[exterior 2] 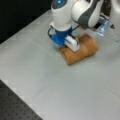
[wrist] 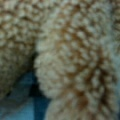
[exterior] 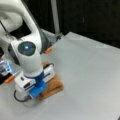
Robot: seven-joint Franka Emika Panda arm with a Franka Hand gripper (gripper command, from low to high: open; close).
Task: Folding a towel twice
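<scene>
**Two raised outside views, one lens pressed to the cloth**

Both front views look down at an angle on the grey table (exterior: 95,75), from opposite sides of the gripper (exterior: 35,91): in a front view it sits lower left, in a front view (exterior 2: 65,41) upper middle. Both share the towel (exterior 2: 80,51) under it. The wrist view sits so close that terry loops (wrist: 75,50) fill it.

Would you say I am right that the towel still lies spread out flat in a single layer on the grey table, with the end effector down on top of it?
Not quite. The towel is not spread flat: both front views show it as a compact, thick folded bundle. The rest holds: it lies on the grey table, and the end effector is down on it, terry cloth filling the wrist view.
</scene>
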